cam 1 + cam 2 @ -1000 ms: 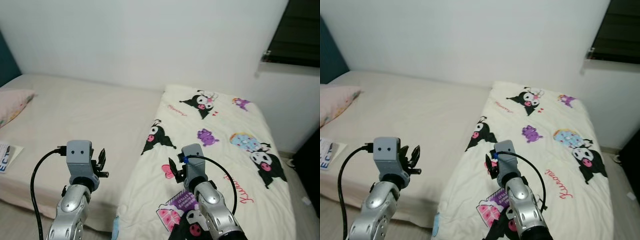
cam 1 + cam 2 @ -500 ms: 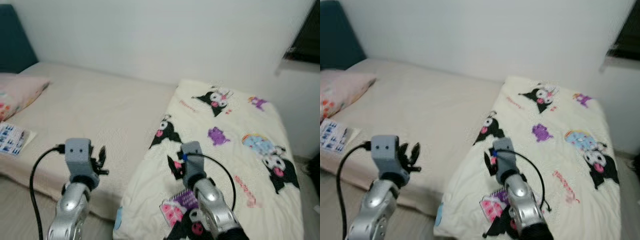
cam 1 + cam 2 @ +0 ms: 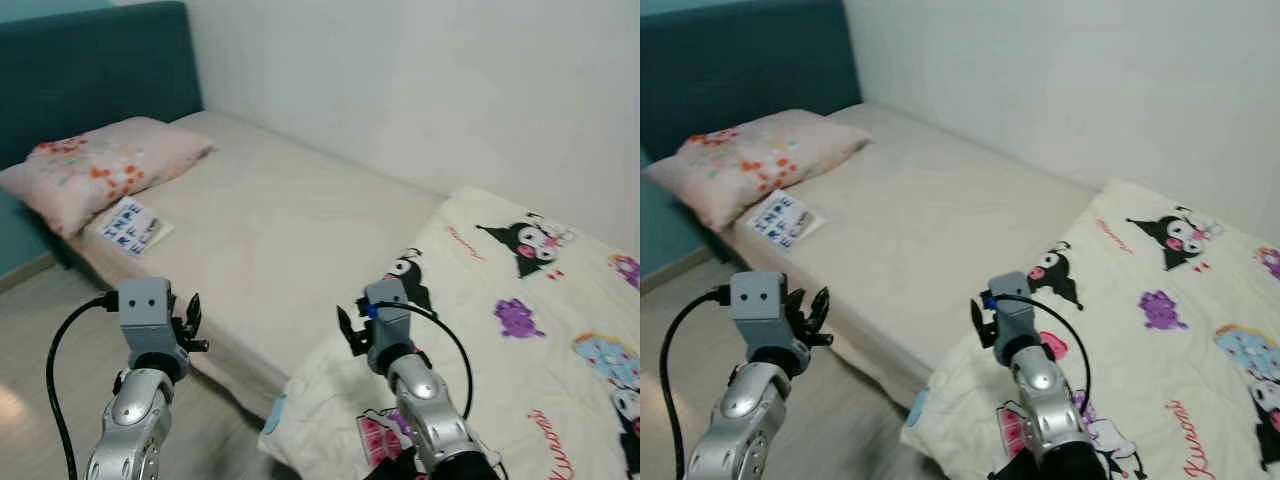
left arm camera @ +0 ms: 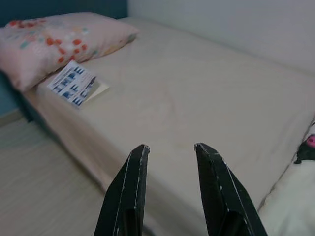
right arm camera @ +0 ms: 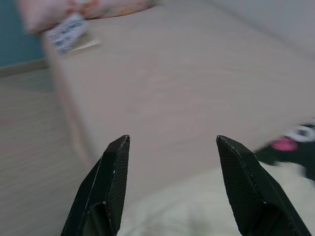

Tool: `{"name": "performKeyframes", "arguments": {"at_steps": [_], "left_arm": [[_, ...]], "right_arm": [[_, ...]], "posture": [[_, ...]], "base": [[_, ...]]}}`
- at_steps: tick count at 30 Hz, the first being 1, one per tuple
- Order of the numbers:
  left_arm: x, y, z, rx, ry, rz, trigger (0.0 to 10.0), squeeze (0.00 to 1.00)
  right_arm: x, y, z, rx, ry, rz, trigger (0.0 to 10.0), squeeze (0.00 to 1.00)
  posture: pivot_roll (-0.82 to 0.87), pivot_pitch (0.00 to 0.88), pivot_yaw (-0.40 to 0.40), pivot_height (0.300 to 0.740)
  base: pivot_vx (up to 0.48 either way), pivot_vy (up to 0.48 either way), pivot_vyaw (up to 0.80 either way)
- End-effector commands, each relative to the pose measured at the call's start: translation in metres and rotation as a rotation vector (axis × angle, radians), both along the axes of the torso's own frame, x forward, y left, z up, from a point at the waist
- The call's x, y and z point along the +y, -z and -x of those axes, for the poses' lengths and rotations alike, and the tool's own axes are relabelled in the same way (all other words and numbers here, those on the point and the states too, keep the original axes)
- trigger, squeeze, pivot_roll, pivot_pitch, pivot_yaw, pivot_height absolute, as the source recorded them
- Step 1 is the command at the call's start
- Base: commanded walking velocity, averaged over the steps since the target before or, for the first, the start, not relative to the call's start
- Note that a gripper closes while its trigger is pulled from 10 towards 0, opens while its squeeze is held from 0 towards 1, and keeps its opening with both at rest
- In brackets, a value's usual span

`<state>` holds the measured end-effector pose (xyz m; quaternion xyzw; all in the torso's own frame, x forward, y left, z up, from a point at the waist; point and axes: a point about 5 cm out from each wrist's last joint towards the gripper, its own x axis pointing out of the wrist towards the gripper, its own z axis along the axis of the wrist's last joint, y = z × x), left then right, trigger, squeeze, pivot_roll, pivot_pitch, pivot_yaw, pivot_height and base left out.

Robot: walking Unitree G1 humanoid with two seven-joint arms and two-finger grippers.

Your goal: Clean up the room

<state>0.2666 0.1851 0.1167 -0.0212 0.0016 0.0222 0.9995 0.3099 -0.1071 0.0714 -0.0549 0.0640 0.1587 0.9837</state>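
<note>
A beige bed [image 3: 300, 240] runs from a teal headboard [image 3: 90, 70] at the far left toward the right. On it lie a pink flowered pillow [image 3: 100, 175] and a small printed booklet [image 3: 132, 225] beside the pillow. A cream cartoon-print blanket [image 3: 520, 330] covers the bed's right part and hangs over its near edge. My left gripper [image 3: 190, 325] is raised over the floor before the bed, open and holding nothing. My right gripper [image 3: 350, 335] is raised at the blanket's near edge, open, nothing in it.
Pale wood floor [image 3: 40, 340] lies before the bed at the left. A white wall [image 3: 430, 80] stands behind the bed. The mattress's near side [image 3: 215, 360] drops to the floor just ahead of my left arm.
The whole view has swung left: the headboard, pillow and booklet have come well into sight and the window has left the picture. Both grippers stay raised and open.
</note>
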Motion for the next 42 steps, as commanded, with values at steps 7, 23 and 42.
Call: {"name": "performKeyframes", "arguments": {"at_steps": [7, 23, 42], "left_arm": [[-0.001, 0.011, 0.002, 0.07, 0.008, -0.033, 10.0, 0.0], [0.0, 0.025, -0.005, 0.175, -0.069, -0.143, 10.0, 0.0], [-0.014, -0.01, -0.029, 0.097, 0.002, -0.216, 10.0, 0.0]], "right_arm": [[-0.006, 0.003, -0.002, 0.016, 0.025, -0.016, 10.0, 0.0], [-0.017, 0.006, -0.002, 0.017, 0.09, -0.027, 10.0, 0.0], [-0.037, 0.013, 0.003, 0.003, 0.205, -0.064, 10.0, 0.0]], "posture": [[0.2, 0.027, -0.09, 0.74], [0.18, 0.014, -0.076, 0.74], [0.27, 0.0, 0.012, 0.74]], "base": [[0.0, 0.0, 0.8], [0.0, 0.0, 0.8], [0.0, 0.0, 0.8]]}}
